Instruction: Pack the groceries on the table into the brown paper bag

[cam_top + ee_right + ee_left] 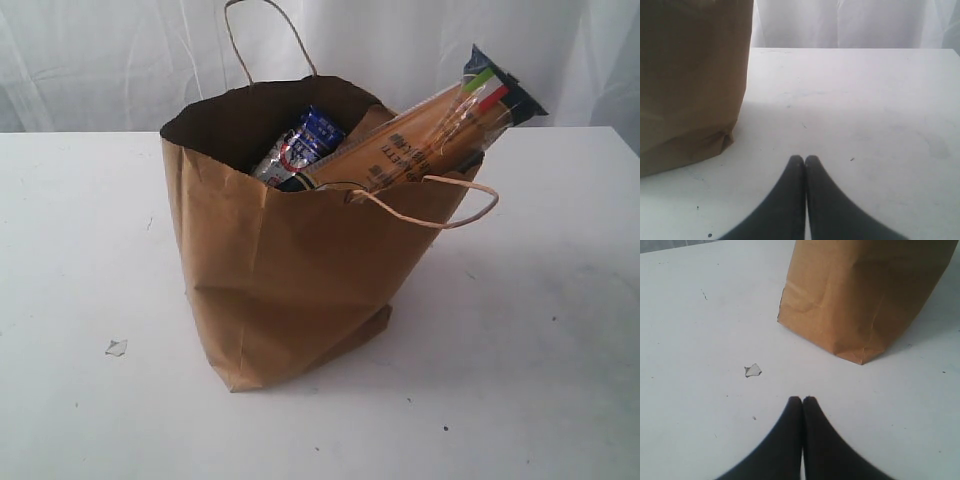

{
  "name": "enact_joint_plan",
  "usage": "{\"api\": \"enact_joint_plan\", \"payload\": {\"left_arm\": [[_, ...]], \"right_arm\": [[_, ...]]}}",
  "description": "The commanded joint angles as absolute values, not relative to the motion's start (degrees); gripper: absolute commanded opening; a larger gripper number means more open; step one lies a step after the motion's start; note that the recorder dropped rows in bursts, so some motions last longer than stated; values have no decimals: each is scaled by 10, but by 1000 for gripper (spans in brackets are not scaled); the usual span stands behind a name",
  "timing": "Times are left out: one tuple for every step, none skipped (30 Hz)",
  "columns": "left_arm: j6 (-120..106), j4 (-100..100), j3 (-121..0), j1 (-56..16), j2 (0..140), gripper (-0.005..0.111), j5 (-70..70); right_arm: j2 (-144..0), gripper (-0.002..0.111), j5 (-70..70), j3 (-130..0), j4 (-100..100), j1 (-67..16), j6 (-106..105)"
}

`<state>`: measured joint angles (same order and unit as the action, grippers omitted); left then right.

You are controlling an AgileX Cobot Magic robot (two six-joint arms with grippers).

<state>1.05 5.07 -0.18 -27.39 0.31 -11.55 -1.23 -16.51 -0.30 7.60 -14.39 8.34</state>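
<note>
Your left hand (pixel 802 401) and right hand (pixel 805 159) are pinched closed, holding nothing, over the table (pixel 80 250); the long spaghetti pack (pixel 430 135) juts from the brown paper bag (pixel 280 270)

Paper bag (pixel 280 270) stands upright mid-surface (pixel 540 380), and it's loaded. Inside, the spaghetti pack (pixel 430 135) leans toward the bag's right, its top end poking out past the rim. Left of it, down in the bag's mouth, sits the small packet (pixel 305 145). Rear handle (pixel 238 45) rises behind the opening; front handle (pixel 445 226) hangs over the front rim. A little scrap (pixel 116 347) lies on the surface off the bag's front-left, well apart.
</note>
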Motion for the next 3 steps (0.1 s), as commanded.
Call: {"api": "enact_joint_plan", "payload": {"left_arm": [[11,55,0,-274,0,0,-118],[11,55,0,-274,0,0,-118],[11,55,0,-274,0,0,-118]], "right_arm": [[-8,0,-166,0,73,-142,76],[-8,0,-166,0,73,-142,76],[-8,0,-166,0,73,-142,76]]}}
